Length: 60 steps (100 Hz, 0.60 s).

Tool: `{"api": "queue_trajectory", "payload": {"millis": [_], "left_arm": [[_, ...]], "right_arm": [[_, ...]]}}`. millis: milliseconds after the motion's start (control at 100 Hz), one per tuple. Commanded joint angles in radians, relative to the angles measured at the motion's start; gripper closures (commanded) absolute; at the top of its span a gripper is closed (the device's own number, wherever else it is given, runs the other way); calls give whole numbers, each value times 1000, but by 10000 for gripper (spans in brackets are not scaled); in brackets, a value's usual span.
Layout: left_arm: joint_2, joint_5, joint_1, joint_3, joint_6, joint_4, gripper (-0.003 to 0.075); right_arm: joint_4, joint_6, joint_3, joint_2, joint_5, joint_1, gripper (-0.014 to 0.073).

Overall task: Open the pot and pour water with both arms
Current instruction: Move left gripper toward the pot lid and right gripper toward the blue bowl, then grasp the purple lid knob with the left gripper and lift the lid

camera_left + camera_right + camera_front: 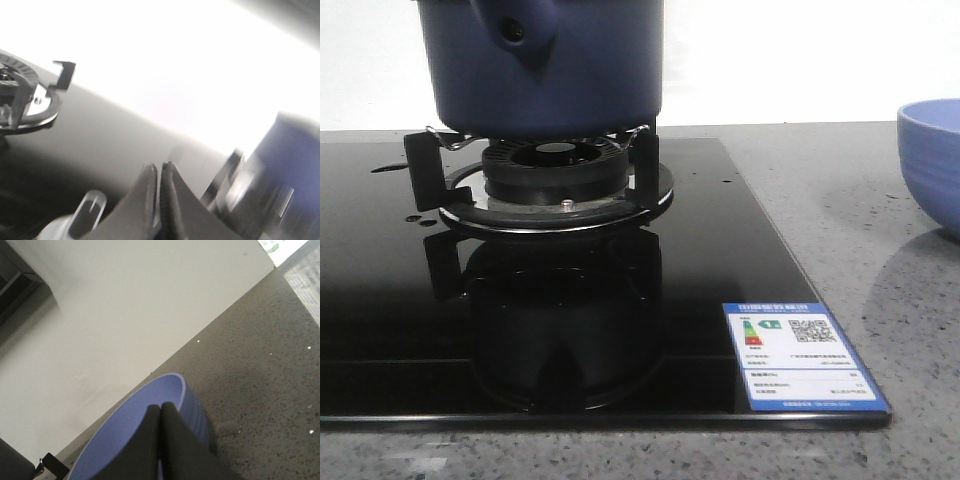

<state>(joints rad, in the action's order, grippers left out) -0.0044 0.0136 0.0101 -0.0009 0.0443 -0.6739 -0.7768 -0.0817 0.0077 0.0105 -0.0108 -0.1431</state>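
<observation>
Both grippers, left (160, 172) and right (161, 415), have their fingers pressed together on nothing. The pot (545, 65) sits on the burner (555, 175) near the cooktop's (720, 260) rear edge; the bowl (932, 160) stands on the counter (850, 220) beyond its right edge.

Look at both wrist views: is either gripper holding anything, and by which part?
Nothing is held. The left gripper and the right gripper each have their fingers closed together with nothing between them.

This was a kitchen, or a mock-up of one. A glossy black glass hob (570, 340) lay set into a speckled grey stone counter (840, 200), with a gas burner (556, 170) at upper centre of the front view. An energy-rating label (803, 357) sat at the hob's lower right corner. A plain white wall (800, 60) ran behind.
</observation>
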Motion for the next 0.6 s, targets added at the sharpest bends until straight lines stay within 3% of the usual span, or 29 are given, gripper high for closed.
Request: {"api": "queue_trajectory", "payload": {"millis": [0, 60, 180, 380, 590], "left_arm": [[-26, 116, 2, 29, -10, -210, 741], [-26, 116, 2, 29, -10, -307, 741], [-26, 84, 2, 9, -10, -317, 741], [53, -195, 2, -155, 16, -143, 741], [299, -456, 19, -414, 373, -102, 740]], "right_arm": [[-12, -2, 20, 17, -62, -7, 657], [-12, -2, 4, 17, -58, -7, 657], [-12, -2, -67, 10, 67, -7, 657], [75, -46, -274, -109, 384, -7, 657], [166, -69, -521, -321, 637, 35, 657]]}}
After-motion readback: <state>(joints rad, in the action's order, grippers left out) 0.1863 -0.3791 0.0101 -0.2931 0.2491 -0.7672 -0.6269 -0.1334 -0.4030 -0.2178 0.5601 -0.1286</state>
